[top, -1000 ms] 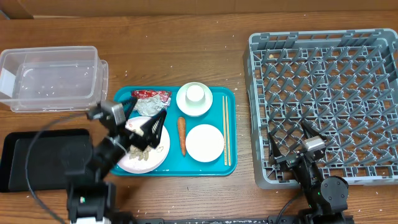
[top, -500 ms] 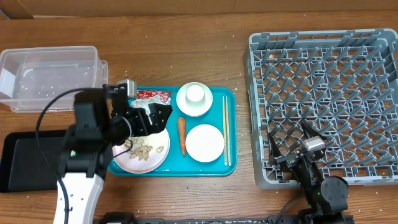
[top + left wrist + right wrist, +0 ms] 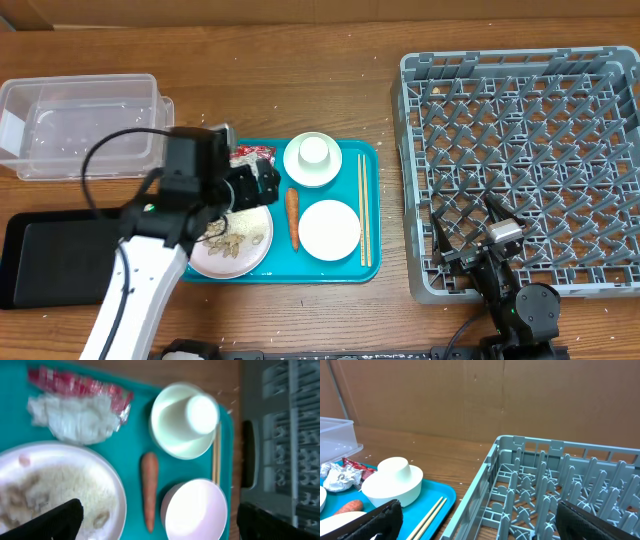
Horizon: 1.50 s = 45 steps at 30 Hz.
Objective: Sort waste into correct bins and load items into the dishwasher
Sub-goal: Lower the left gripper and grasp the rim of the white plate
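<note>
Brown wooden table (image 3: 330, 90), grained and flecked with pale crumbs, backed by plain cardboard (image 3: 470, 400). On it, a glossy teal tray (image 3: 283, 262) with rounded corners. Across the tray: a round white plate (image 3: 238, 250) smeared with rice and scraps, a crumpled red-and-white wrapper (image 3: 252, 153), a slim orange carrot (image 3: 292, 218), a smooth white bowl (image 3: 313, 160) with an upturned cup inside, a plain white dish (image 3: 330, 229), and pale wooden chopsticks (image 3: 364, 208) straight along the right rim. Left fingers (image 3: 50, 520), black and blunt, spread wide and gripping nothing, poised over the scrap plate's far edge, just beside the wrapper. Right fingers (image 3: 375, 520) likewise parted and bare, low at the near edge of the grey lattice dish rack (image 3: 520, 130). Clear plastic tub (image 3: 80, 125) and flat black bin (image 3: 50, 260) left of the tray.
</note>
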{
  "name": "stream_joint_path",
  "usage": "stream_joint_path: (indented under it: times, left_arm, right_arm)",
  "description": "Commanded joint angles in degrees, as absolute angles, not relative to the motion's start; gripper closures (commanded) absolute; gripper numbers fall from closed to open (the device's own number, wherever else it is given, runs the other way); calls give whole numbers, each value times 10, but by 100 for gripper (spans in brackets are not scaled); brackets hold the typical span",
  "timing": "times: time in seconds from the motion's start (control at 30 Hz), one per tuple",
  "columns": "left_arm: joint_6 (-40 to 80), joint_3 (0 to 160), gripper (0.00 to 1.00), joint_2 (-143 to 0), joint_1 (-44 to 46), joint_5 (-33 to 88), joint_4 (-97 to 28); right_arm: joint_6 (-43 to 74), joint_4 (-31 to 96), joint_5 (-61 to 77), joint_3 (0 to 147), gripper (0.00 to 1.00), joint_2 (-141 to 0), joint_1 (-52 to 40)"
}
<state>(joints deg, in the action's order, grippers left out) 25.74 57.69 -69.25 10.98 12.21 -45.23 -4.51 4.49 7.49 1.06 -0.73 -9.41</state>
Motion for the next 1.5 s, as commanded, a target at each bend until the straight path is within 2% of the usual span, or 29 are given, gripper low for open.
stream_joint_path:
  times: [0.0, 0.2, 0.53, 0.67, 0.87, 1.0, 1.47]
  left_arm:
    - [331, 590, 0, -728, 155, 30, -468]
    - [388, 590, 0, -790, 203, -59, -486]
    - [394, 590, 0, -861, 184, -38, -455]
    - [284, 597, 0, -895, 182, 42, -441]
    - [245, 699, 0, -984, 157, 70, -586]
    - [239, 721, 0, -1009, 158, 69, -614]
    - [247, 721, 0, -1058, 169, 40, -591]
  right_arm:
    - [-45, 42, 74, 5, 0, -2, -92]
    - [-45, 42, 74, 5, 0, -2, -92]
    - [-45, 42, 74, 5, 0, -2, -92]
    - [-45, 42, 74, 5, 0, -2, -92]
    - [-45, 42, 74, 5, 0, -2, -92]
    - [-45, 42, 74, 5, 0, -2, -92]
    - [-45, 42, 74, 5, 0, -2, -92]
